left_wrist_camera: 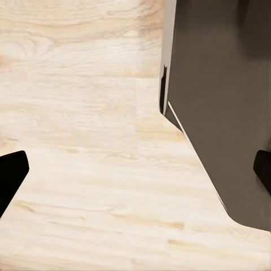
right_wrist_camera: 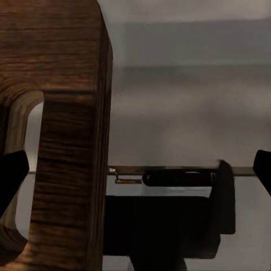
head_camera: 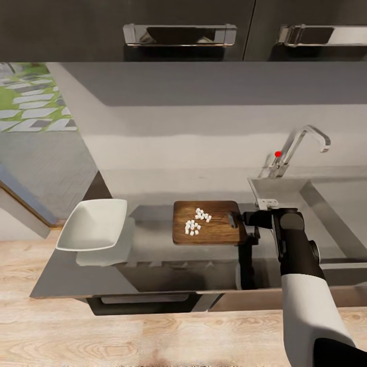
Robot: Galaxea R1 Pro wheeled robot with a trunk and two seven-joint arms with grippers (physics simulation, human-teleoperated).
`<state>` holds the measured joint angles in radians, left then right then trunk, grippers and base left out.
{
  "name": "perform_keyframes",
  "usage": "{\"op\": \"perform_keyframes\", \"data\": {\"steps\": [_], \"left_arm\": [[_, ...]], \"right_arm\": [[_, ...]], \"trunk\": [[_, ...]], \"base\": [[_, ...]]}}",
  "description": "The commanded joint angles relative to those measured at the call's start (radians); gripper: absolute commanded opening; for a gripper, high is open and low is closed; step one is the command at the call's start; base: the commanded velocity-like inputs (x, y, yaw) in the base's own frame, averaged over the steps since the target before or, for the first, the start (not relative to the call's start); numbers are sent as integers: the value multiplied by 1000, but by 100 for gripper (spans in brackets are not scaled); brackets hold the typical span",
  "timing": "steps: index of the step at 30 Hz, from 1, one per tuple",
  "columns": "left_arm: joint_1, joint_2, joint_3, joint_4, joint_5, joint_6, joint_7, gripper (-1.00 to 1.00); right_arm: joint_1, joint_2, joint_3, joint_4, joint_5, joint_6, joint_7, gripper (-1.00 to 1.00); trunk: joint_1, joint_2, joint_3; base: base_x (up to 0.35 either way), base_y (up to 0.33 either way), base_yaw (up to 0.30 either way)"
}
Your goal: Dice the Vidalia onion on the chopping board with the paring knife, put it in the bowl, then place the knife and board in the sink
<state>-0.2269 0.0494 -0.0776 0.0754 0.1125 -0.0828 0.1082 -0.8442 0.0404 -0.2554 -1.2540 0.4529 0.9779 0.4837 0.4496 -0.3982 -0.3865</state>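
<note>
Brown wood fills the middle of what we see: a chopping board [head_camera: 208, 223] lies on the grey worktop [head_camera: 76, 278] with small white onion cubes [head_camera: 196, 221] scattered on its top, a white bowl [head_camera: 94, 224] well to its left and the sink [head_camera: 306, 204] with its chrome tap [head_camera: 300, 145] to its right. Our right end effector [head_camera: 243, 220] sits at the board's right edge, and its wrist camera shows the board's handle end [right_wrist_camera: 70, 141] close up between widely spread fingertips [right_wrist_camera: 11, 178]. Our left end effector [left_wrist_camera: 135, 169] is spread open over pale wood floor [left_wrist_camera: 84, 113] beside a dark cabinet [left_wrist_camera: 226, 101].
</note>
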Motion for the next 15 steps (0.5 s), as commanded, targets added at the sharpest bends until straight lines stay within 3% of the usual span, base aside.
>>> {"op": "perform_keyframes", "data": {"steps": [1,15], "left_arm": [[-2,0,-8,4,10,-8,0,100],[-2,0,-8,4,10,-8,0,100]], "right_arm": [[-1,1,-2,-1,10,2,10,100],[-1,2,-2,-1,11,2,10,100]], "trunk": [[0,-2,-3],[0,-2,-26]], "base": [[0,0,0],[0,48,0]]}}
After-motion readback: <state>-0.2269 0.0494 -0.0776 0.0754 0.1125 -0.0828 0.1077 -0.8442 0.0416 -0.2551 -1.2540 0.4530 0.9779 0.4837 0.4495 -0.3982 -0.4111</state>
